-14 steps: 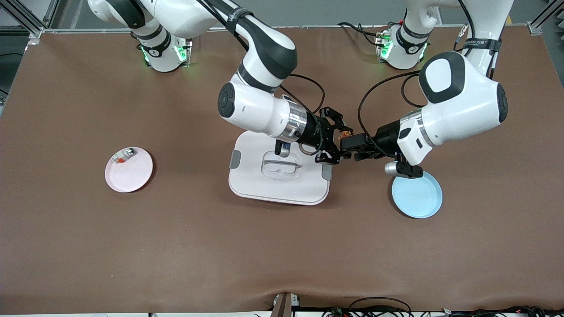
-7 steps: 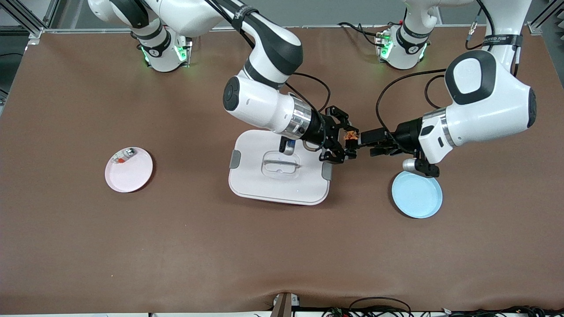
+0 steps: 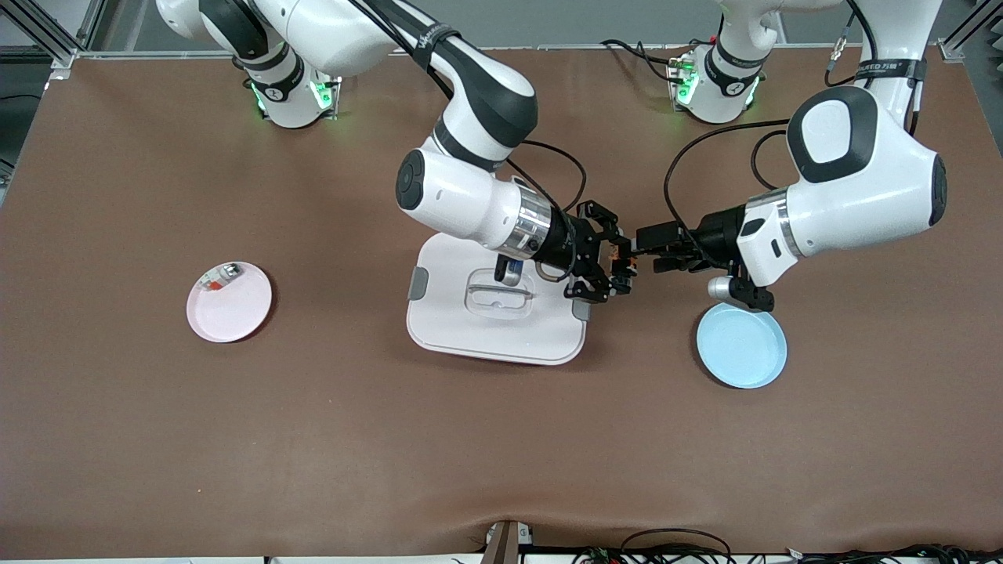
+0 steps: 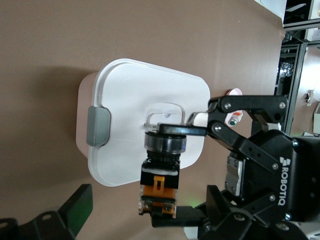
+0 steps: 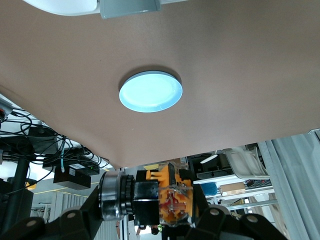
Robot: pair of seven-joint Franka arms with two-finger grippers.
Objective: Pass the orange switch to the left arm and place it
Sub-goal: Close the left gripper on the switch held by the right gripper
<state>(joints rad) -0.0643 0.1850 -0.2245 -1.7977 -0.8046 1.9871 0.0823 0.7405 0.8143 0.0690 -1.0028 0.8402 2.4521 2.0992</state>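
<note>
My right gripper (image 3: 619, 262) clamps the orange switch (image 3: 618, 252); light, rigid, slippery; left gripper (image 3: 644, 249) gapes at three o'clock, should pinch its body

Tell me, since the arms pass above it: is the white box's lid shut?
Shut. The box has its lid seated flat, grey side clip down.

I see two white arms (image 3: 470, 196) with black joint bands and silver wrist rings. Green lights glow at both bases. Black cables loop along each forearm. The grippers are black, with visible screws; one (image 4: 260, 165) carries the word ROBOTIQ in white letters.
</note>
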